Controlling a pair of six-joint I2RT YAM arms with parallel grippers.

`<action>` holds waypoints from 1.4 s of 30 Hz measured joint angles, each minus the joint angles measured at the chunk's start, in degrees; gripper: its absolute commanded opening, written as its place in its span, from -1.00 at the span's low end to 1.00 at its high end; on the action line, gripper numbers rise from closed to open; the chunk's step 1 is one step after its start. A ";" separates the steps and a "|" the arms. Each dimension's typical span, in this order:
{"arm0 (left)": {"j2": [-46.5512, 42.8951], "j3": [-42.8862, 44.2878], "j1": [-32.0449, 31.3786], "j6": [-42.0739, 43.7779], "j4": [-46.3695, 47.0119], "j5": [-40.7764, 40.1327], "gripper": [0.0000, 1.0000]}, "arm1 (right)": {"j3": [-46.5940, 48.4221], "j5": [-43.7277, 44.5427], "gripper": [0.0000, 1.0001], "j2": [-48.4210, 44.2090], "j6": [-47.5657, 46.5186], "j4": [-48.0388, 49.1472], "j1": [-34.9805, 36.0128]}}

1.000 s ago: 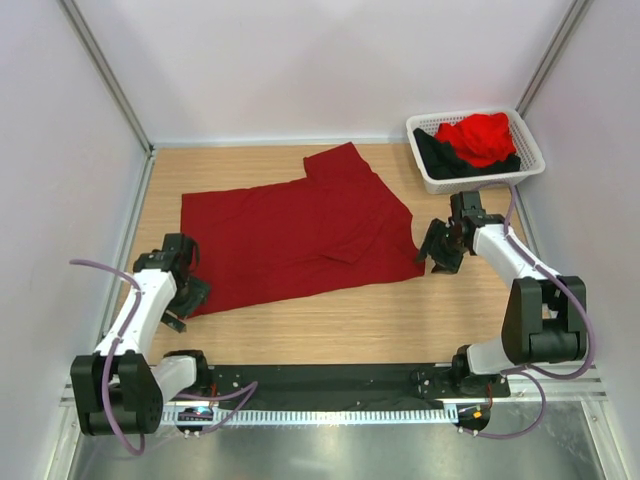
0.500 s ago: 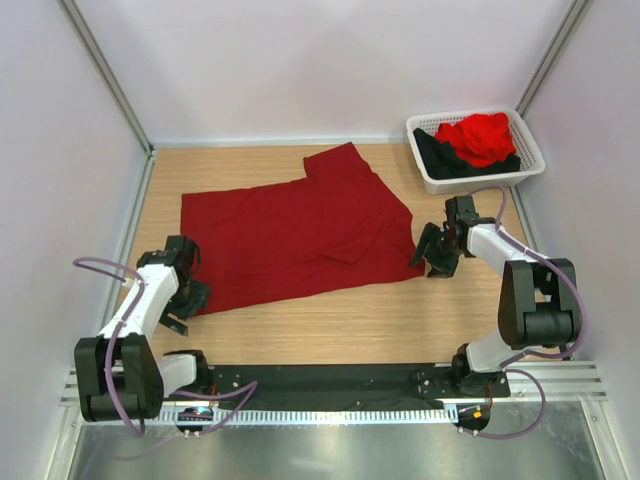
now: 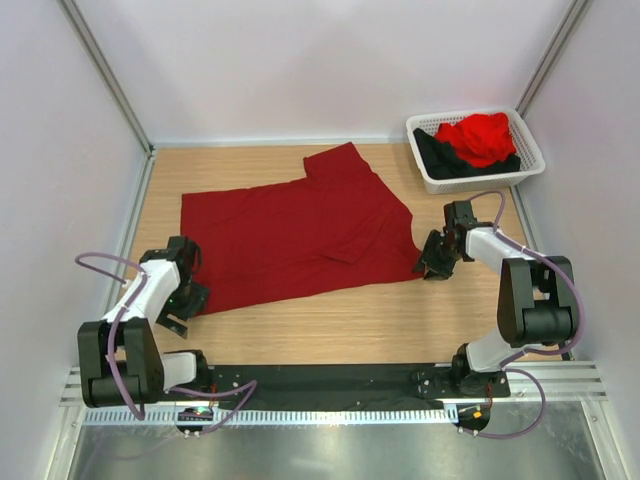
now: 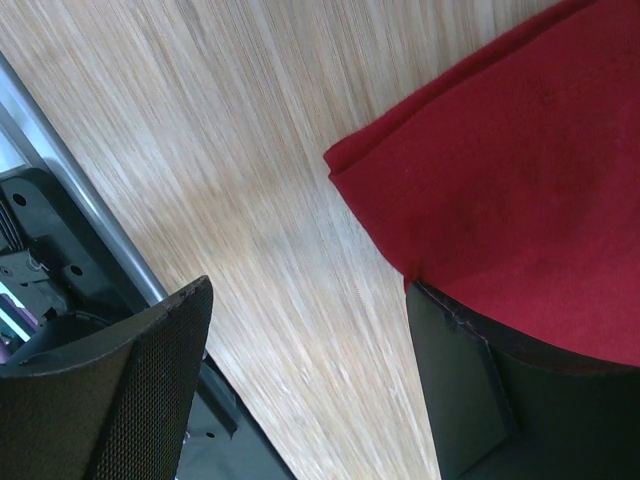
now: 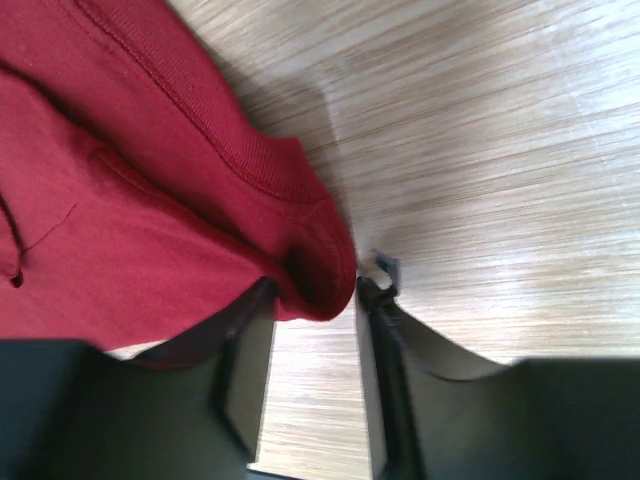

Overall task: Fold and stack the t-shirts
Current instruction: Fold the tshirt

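1. The dark red shirt (image 3: 300,235) lies spread flat on the table (image 3: 400,320). Its long axis runs left to right, and one sleeve points toward the far wall.
2. A white basket (image 3: 428,178) in the far right corner holds a bright red shirt (image 3: 480,138) and a black shirt (image 3: 440,158).
3. The right gripper (image 3: 433,260) pinches the dark red shirt's near right corner.
4. The left gripper (image 3: 183,302) is spread wide at the near left corner, with one finger over the cloth's edge.

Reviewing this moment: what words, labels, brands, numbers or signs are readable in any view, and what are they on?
None can be read.
The dark crimson t-shirt is plain. The white basket, the red shirt and the black shirt in it show no print. The base rail shows no legible marking.
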 measured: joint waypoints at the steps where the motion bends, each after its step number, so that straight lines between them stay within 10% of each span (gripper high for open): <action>1: 0.37 -0.07 0.13 0.02 0.24 -0.20 0.57 | -0.09 0.17 -0.22 0.00 0.17 0.09 0.00; 8: 3.28 -0.44 1.05 1.18 1.57 -1.14 0.61 | -0.11 4.35 -0.98 -0.02 0.83 -0.87 0.15; 15: 1.46 2.95 1.09 2.49 -1.79 -3.21 0.79 | -1.29 11.69 -0.80 -4.24 1.11 -5.60 0.26; 24: -2.86 11.74 1.16 9.73 -3.82 -4.87 0.63 | 0.70 16.68 0.53 -8.22 -0.57 -12.37 1.64; 42: -0.52 11.91 1.16 21.20 5.73 10.25 0.65 | 23.50 8.35 -0.20 13.84 -0.35 -3.76 8.81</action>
